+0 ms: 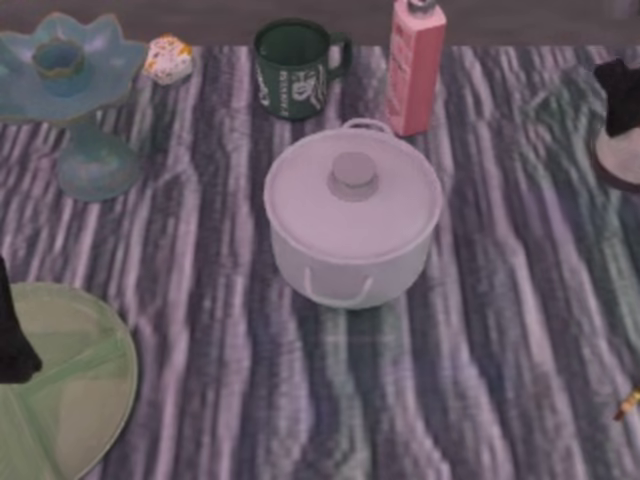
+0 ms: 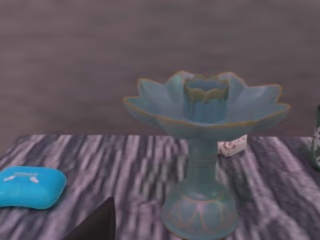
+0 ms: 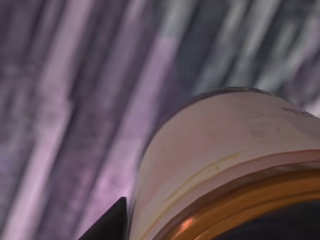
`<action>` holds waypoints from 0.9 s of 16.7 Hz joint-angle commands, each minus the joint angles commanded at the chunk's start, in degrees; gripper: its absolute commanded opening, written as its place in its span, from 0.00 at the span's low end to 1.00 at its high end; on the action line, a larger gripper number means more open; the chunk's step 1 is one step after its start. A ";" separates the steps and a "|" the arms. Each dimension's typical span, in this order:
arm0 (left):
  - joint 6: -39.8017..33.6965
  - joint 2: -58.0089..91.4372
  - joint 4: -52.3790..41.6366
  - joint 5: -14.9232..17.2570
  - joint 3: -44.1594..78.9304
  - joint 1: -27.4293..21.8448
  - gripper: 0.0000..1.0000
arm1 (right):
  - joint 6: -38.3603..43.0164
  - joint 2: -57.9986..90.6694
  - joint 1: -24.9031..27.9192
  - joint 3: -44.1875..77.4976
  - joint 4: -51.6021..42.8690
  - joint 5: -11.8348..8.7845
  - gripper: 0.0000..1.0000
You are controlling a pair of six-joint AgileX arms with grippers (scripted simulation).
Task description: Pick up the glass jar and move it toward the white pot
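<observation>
The glass jar [image 3: 225, 165] is seen close against the right gripper [image 1: 625, 95] at the worktop's right edge, though its fingers' state cannot be told; a firm grip should be confirmed before moving toward the white pot [image 1: 352, 225].

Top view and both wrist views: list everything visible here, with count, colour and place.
white pot: one, white, table centre
glass jar: one, whitish with amber band, close under the right wrist camera
green mug: one, dark green, behind the pot
pink bottle: one, pink, back, right of the mug
lotus stand: one, blue, back left
green plate: one, pale green, front left
blue soap: one, bright blue, left wrist view only
left gripper: dark, left edge
right gripper: dark, right edge
</observation>
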 joint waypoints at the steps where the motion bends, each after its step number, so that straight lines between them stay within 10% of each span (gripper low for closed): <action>1: 0.00 0.00 0.00 0.00 0.00 0.00 1.00 | 0.02 -1.50 0.04 -1.50 -0.04 -0.02 0.00; 9: 0.00 0.00 0.00 0.00 0.00 0.00 1.00 | 2.20 -2.29 0.75 -3.28 0.38 0.37 0.00; 15: 0.00 0.00 0.00 0.00 0.00 0.00 1.00 | 20.98 -2.55 8.21 -8.92 4.94 3.25 0.00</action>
